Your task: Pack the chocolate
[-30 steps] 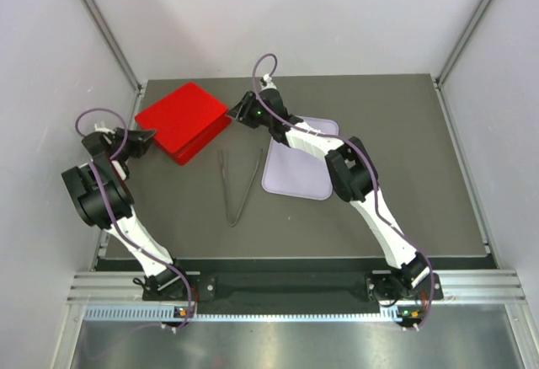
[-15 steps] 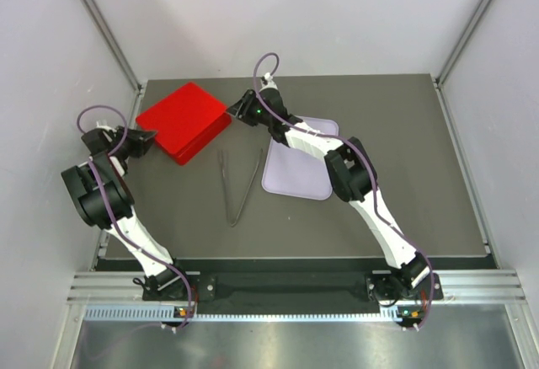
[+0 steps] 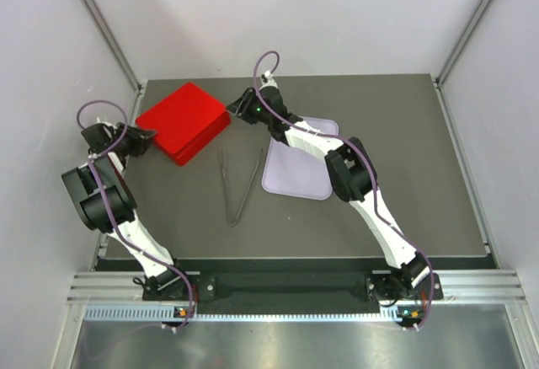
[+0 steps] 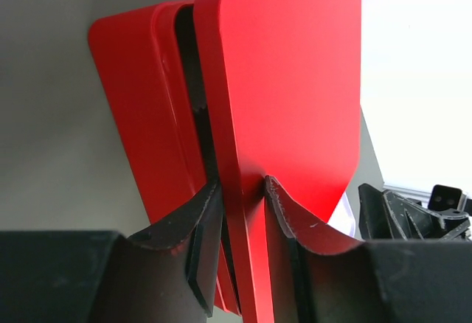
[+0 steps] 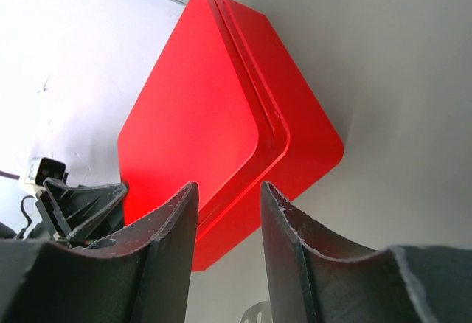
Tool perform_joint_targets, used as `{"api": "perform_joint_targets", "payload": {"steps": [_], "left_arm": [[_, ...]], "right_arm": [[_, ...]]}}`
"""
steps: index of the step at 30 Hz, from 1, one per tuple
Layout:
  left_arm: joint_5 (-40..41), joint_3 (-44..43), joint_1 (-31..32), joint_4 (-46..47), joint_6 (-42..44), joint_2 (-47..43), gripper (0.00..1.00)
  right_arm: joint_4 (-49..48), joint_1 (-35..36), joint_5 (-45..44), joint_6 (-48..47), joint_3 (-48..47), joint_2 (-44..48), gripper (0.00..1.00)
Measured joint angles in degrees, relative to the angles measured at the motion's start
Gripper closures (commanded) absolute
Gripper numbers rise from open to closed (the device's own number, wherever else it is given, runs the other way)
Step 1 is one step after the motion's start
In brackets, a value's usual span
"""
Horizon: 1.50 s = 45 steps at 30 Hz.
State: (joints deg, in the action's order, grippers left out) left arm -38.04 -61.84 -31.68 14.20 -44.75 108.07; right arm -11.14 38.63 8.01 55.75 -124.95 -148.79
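No chocolate shows in any view; whatever is in the box is hidden. A red box [image 3: 184, 120] stands at the back left of the table. My left gripper [image 3: 145, 137] is at its left corner, shut on the edge of the red lid [image 4: 287, 80]. The lid stands slightly ajar over the red base [image 4: 136, 116], with a dark gap between them. My right gripper [image 3: 237, 109] is open and empty just off the box's right corner. In the right wrist view the gripper [image 5: 225, 198] has the box [image 5: 214, 124] beyond its fingers, apart from them.
Metal tongs [image 3: 238, 185] lie on the dark table in front of the box. A lavender tray [image 3: 301, 171] lies to their right, partly under my right arm. The left wall and corner post stand close behind the box.
The red lid has come down closer onto the base, held by my left gripper, which shifted slightly back. The right gripper has stayed by the box's right corner.
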Motion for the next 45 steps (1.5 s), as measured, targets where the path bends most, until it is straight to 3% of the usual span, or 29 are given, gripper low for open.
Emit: {"api": "perform_joint_targets", "payload": {"steps": [14,39,45], "left_arm": [[3.69,-3.02,0.46,-9.88,4.83,-1.84,0.62],[13.46,-6.88,2.03,-26.32,12.17,-4.85,0.65],[15.52,-7.39,2.10,-29.51,12.33,-5.84,0.60]], "right_arm": [[0.02,0.00,-0.02,-0.20,0.00,0.00,0.61],[0.17,0.00,-0.02,-0.68,0.81,0.00,0.62],[0.04,0.02,-0.07,-1.46,1.18,0.00,0.62]]}}
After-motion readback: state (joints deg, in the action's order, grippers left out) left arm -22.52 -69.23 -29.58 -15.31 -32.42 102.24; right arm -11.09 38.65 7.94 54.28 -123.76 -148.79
